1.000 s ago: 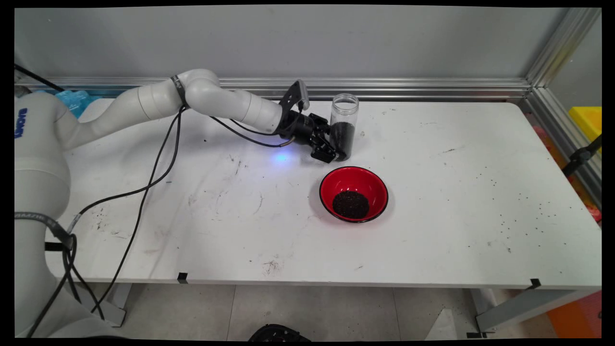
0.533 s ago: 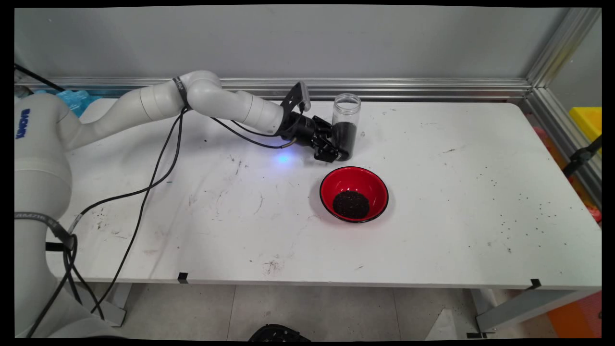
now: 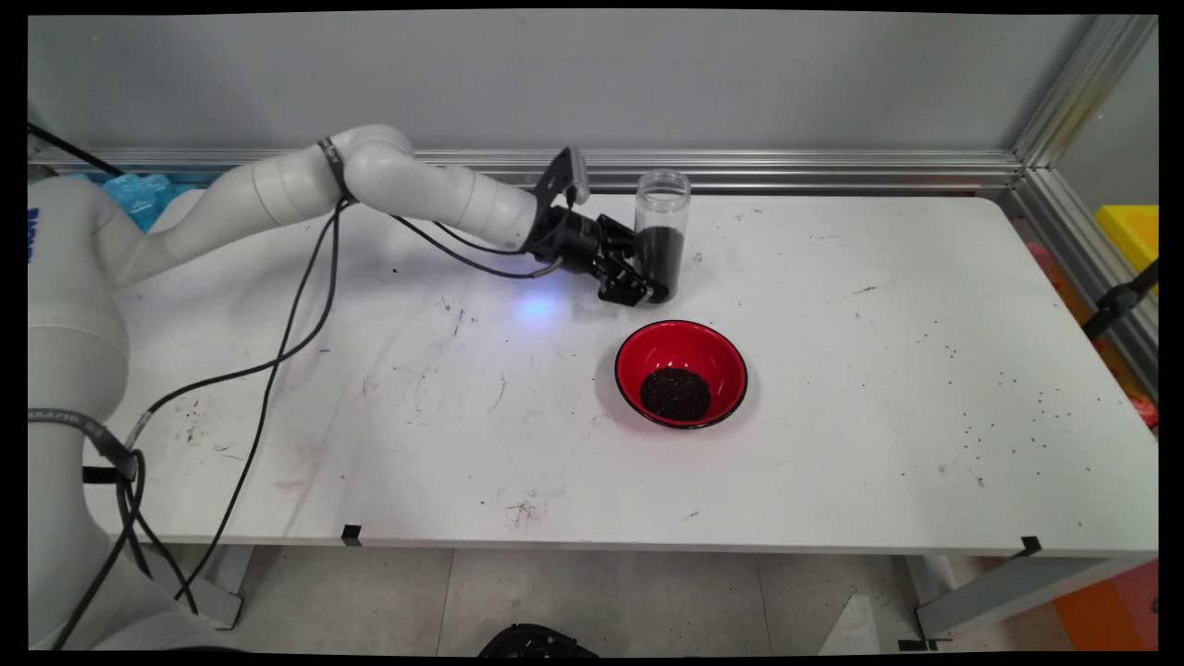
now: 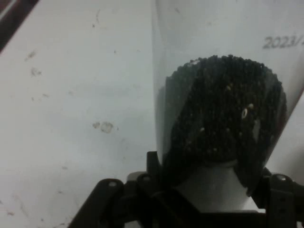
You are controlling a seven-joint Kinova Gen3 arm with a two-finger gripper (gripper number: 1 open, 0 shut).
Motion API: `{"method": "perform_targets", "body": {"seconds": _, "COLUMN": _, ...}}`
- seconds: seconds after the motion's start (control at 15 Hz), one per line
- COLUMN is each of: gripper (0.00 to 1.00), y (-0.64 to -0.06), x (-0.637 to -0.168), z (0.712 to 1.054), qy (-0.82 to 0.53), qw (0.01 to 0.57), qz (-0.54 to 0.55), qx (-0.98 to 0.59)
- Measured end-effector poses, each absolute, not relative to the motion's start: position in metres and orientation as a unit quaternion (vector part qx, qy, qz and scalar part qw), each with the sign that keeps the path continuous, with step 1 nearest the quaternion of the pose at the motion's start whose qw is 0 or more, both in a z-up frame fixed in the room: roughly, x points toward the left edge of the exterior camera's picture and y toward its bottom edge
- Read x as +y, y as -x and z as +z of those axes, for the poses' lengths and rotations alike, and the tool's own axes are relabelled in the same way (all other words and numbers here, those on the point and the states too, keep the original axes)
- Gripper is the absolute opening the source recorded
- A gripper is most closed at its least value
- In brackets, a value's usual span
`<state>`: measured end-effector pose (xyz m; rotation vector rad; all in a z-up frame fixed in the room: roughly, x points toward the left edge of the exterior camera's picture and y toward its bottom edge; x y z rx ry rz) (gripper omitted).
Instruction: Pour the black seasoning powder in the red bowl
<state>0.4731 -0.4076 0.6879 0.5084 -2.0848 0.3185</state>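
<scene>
A clear open-topped jar (image 3: 661, 231), about half full of small black seeds, stands upright at the back middle of the white table (image 3: 879, 370). My gripper (image 3: 650, 283) comes in from the left and is shut on the jar's lower part. In the hand view the jar (image 4: 223, 118) fills the space between the fingers of the gripper (image 4: 209, 187), its base slightly above the tabletop. A red bowl (image 3: 682, 373) with a black rim sits just in front of the jar, holding a small heap of the same black seeds (image 3: 675, 393).
Loose seeds (image 3: 999, 416) are scattered over the table's right part. An aluminium rail (image 3: 832, 171) runs along the back edge and down the right side. Black cables (image 3: 277, 370) hang from the arm across the left of the table. A yellow bin (image 3: 1128, 231) sits beyond the right edge.
The gripper and the jar it holds have shifted slightly up and to the left, the jar rising a little off the table. The bowl has not moved.
</scene>
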Motion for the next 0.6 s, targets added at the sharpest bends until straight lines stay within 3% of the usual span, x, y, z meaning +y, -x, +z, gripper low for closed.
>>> {"method": "perform_targets", "body": {"seconds": 0.6, "gripper": 0.0, "y": -0.503, "x": -0.391, "z": 0.735, "qy": -0.177, "qw": 0.467, "qz": 0.17, "qx": -0.85}}
